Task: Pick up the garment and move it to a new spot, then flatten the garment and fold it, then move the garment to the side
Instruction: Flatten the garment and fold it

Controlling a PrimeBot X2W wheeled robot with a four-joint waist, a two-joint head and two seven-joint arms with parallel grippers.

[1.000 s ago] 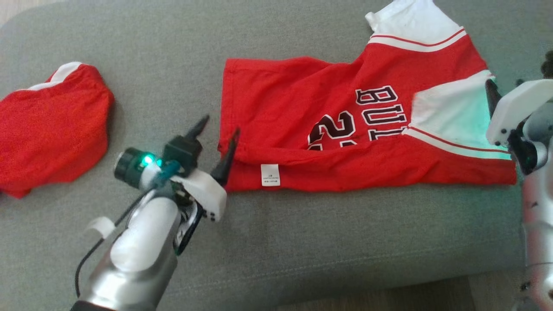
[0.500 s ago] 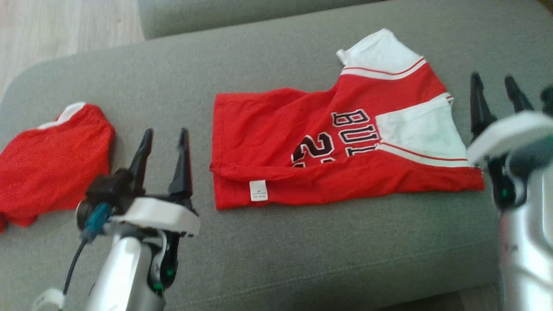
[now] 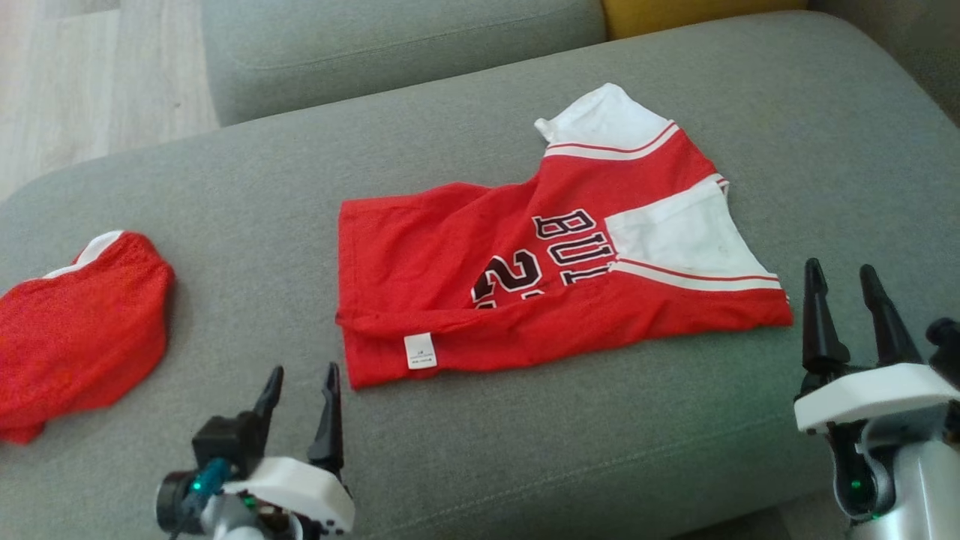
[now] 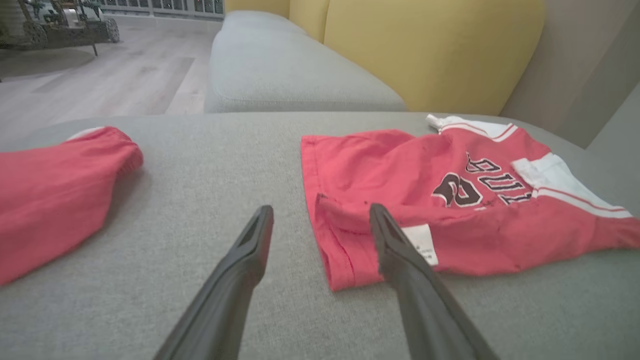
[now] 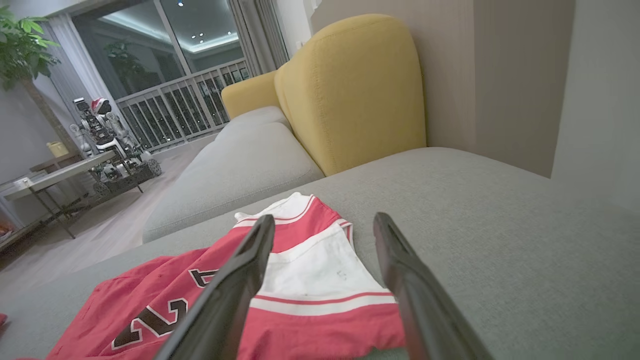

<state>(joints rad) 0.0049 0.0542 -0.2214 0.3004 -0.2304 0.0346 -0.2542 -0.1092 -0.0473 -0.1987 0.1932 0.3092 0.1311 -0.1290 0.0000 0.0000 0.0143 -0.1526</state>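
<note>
The left claw point(image 3: 304, 369) and right claw point(image 3: 838, 266) are nearest, both spread and empty over the grey sofa seat point(image 3: 570, 457). The red jersey point(image 3: 450, 262) lies between them, at one o'clock from the left claw and ten o'clock from the right, touching neither. A second red garment point(image 3: 75, 330) lies at ten o'clock from the left claw.

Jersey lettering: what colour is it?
The lettering is black with white outlines, on the red jersey. It shows best in the head view.
</note>
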